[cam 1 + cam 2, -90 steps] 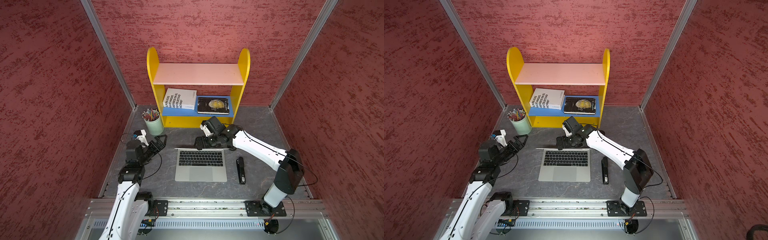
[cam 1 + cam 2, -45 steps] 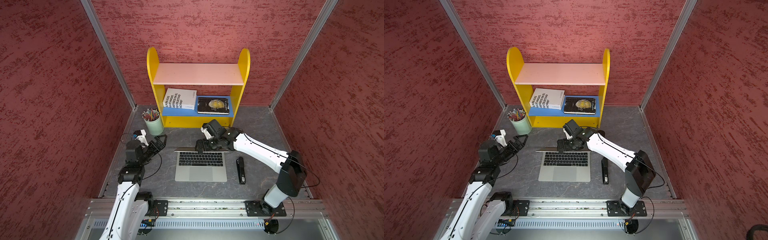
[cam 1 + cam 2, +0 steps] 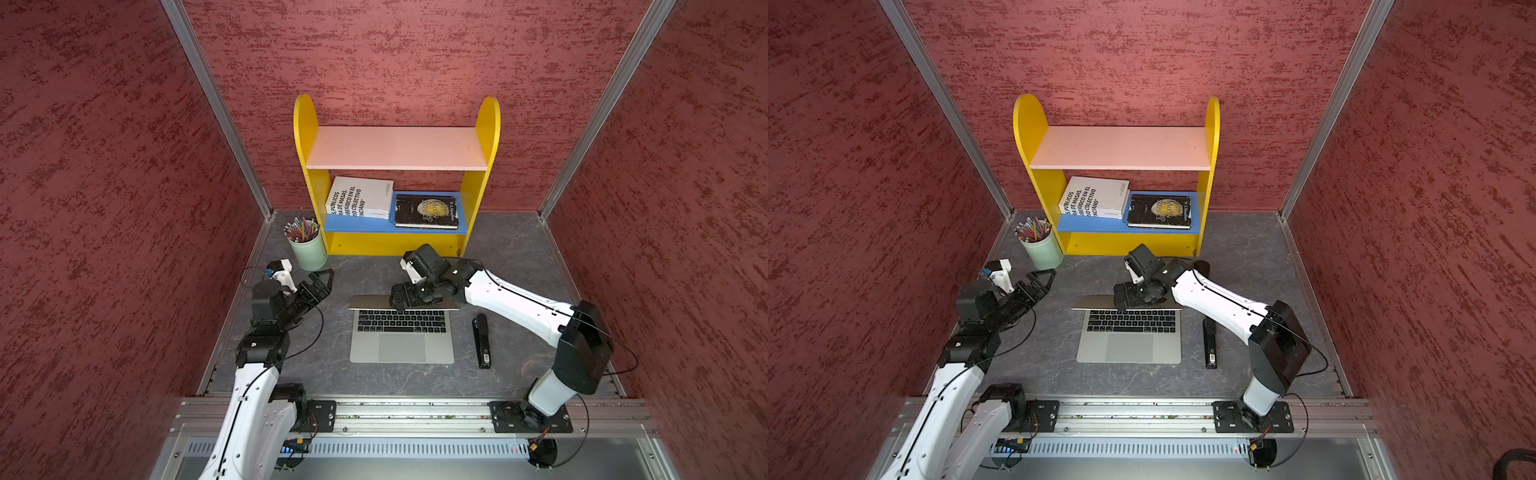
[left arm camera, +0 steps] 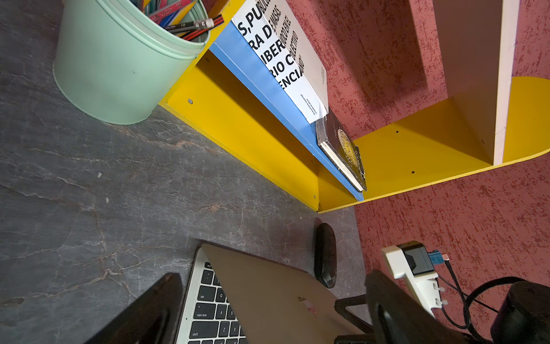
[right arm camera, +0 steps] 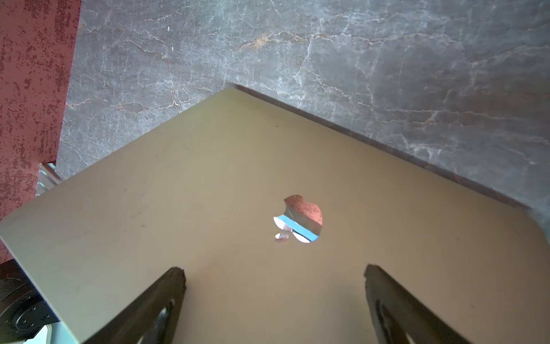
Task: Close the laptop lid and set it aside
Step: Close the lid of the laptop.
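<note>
The laptop (image 3: 401, 340) sits in the middle of the bench (image 3: 511, 257), its lid (image 5: 238, 178) tilted forward over the back keys and not yet shut. Closing is the step in hand. The right gripper (image 5: 273, 268), jaws spread wide and gripping nothing, lies over the lid's outer face, though contact cannot be confirmed. The left gripper (image 3: 320, 280), equally wide and empty, hovers off the laptop's left side. The next move likely calls for a steady downward push to seat the lid.
</note>
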`<state>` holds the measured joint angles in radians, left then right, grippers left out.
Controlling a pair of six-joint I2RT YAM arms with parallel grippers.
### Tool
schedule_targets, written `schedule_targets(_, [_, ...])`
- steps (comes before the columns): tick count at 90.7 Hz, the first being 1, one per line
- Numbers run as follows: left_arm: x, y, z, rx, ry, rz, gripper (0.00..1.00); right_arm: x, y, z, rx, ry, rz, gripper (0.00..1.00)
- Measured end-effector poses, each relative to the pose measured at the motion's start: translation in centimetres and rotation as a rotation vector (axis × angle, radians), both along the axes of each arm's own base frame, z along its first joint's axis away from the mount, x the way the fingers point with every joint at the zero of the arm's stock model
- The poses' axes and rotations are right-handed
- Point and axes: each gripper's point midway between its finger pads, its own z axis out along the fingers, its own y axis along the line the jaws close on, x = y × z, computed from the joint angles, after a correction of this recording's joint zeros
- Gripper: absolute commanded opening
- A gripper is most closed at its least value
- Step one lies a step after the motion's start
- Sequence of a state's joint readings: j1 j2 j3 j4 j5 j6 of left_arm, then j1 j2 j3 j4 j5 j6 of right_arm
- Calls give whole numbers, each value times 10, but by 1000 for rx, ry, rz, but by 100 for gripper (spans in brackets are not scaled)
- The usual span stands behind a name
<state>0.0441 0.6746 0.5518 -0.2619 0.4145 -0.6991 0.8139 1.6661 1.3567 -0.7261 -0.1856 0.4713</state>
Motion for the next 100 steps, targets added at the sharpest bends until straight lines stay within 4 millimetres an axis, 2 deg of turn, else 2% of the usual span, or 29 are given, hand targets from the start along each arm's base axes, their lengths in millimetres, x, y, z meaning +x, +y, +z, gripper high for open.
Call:
schedule_targets(28, [0,0,0,0,2,0,100,-11,-1,-15,-17,24,7,98])
schedule_targets(100, [4,0,1,-5,-9,-3,100,-19,0,-23,-31,38,13,98])
